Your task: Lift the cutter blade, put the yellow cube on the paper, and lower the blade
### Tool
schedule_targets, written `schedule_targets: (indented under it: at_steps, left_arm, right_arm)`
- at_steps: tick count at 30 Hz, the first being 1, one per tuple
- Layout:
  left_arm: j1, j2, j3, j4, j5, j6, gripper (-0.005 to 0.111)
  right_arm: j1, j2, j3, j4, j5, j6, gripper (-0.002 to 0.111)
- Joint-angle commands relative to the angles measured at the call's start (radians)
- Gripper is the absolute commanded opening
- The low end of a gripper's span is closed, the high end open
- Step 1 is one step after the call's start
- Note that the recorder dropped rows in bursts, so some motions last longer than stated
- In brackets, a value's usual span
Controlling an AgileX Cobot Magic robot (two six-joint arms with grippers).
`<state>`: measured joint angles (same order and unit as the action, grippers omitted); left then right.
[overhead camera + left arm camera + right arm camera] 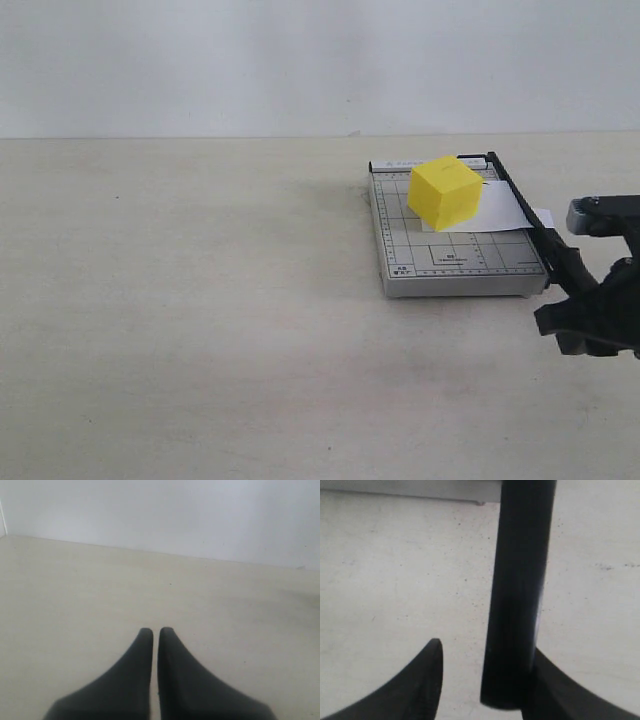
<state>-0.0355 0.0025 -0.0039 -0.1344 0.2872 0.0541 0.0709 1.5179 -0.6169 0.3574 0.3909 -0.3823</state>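
The yellow cube (445, 192) rests on the white paper (512, 212), which lies across the grey gridded trimmer base (455, 262). The black cutter blade (518, 203) lies low along the base's right edge, and its thick handle (570, 268) reaches past the front edge. My right gripper (590, 315) is at the handle's end. In the right wrist view it (487, 650) is open around the handle (520, 590): one finger touches it, and the other finger (427, 680) stands apart. My left gripper (156, 630) is shut on nothing over bare table and is out of the exterior view.
The pale table (200, 300) stretches wide to the left of the trimmer. A white wall (300, 60) stands behind the table's far edge. The trimmer sits at the right, some way back from the front edge.
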Motion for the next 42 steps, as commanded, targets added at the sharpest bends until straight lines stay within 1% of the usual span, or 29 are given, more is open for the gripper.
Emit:
schedule_targets:
  at_steps: [1, 3, 6, 8, 9, 11, 12, 15, 16, 17, 18, 19, 20, 21, 22, 26, 28, 30, 35, 38, 42]
  left_arm:
    - [-0.007, -0.003, 0.004, 0.004, 0.002, -0.009, 0.004]
    - [-0.007, -0.003, 0.004, 0.004, 0.002, -0.009, 0.004]
    - [-0.007, -0.003, 0.004, 0.004, 0.002, -0.009, 0.004]
    - [-0.007, -0.003, 0.004, 0.004, 0.002, -0.009, 0.004]
    - [-0.007, -0.003, 0.004, 0.004, 0.002, -0.009, 0.004]
    - [-0.007, -0.003, 0.004, 0.004, 0.002, -0.009, 0.004]
    - [-0.007, -0.003, 0.004, 0.004, 0.002, -0.009, 0.004]
    - [-0.007, -0.003, 0.004, 0.004, 0.002, -0.009, 0.004]
    - [-0.007, -0.003, 0.004, 0.004, 0.002, -0.009, 0.004]
    - [-0.007, -0.003, 0.004, 0.004, 0.002, -0.009, 0.004]
    - [-0.007, -0.003, 0.004, 0.004, 0.002, -0.009, 0.004]
    - [-0.007, -0.003, 0.004, 0.004, 0.002, -0.009, 0.004]
    - [-0.007, -0.003, 0.004, 0.004, 0.002, -0.009, 0.004]
    - [-0.007, -0.003, 0.004, 0.004, 0.002, -0.009, 0.004]
    - [-0.007, -0.003, 0.004, 0.004, 0.002, -0.009, 0.004]
    - [-0.007, -0.003, 0.004, 0.004, 0.002, -0.009, 0.004]
    - [-0.007, -0.003, 0.004, 0.004, 0.002, -0.009, 0.004]
    - [-0.007, -0.003, 0.004, 0.004, 0.002, -0.009, 0.004]
    - [-0.007, -0.003, 0.004, 0.004, 0.002, -0.009, 0.004]
    - [-0.007, -0.003, 0.004, 0.004, 0.002, -0.007, 0.004]
    - [-0.007, -0.003, 0.004, 0.004, 0.002, -0.007, 0.004]
  right_arm:
    - [0.009, -0.151, -0.003, -0.067, 0.046, 0.062, 0.043]
    - [0.009, -0.221, -0.003, -0.086, 0.066, 0.102, 0.043]
    - [0.009, -0.346, -0.003, -0.098, 0.090, 0.112, 0.043]
    - [0.009, -0.423, -0.003, -0.098, 0.103, 0.115, 0.038]
    - [0.009, -0.468, -0.003, -0.098, 0.106, 0.125, 0.030]
    - [0.009, -0.564, 0.003, -0.098, 0.085, 0.147, 0.008]
    - [0.009, -0.603, 0.010, -0.094, 0.064, 0.154, -0.001]
    - [0.009, -0.749, 0.050, -0.081, -0.042, 0.172, 0.000]
    - [0.009, -0.853, 0.090, -0.081, -0.119, 0.171, 0.000]
    - [0.009, -0.905, 0.114, -0.081, -0.148, 0.167, 0.000]
    - [0.009, -1.008, 0.162, -0.081, -0.189, 0.135, 0.000]
    - [0.009, -1.049, 0.182, -0.081, -0.200, 0.115, 0.000]
    - [0.009, -1.148, 0.227, -0.081, -0.211, 0.094, 0.000]
    - [0.009, -1.186, 0.242, -0.081, -0.211, 0.094, 0.000]
    - [0.009, -1.271, 0.268, -0.081, -0.209, 0.096, 0.000]
    - [0.009, -1.444, 0.274, -0.077, -0.207, 0.137, 0.000]
    - [0.009, -1.492, 0.274, -0.087, -0.234, 0.193, 0.000]
    - [0.009, -1.491, 0.274, -0.112, -0.247, 0.196, 0.000]
    - [0.009, -1.470, 0.274, -0.096, -0.062, 0.201, 0.000]
    - [0.009, -1.470, 0.274, -0.099, -0.009, 0.201, 0.000]
    - [0.009, -1.461, 0.277, -0.164, 0.011, 0.168, 0.000]
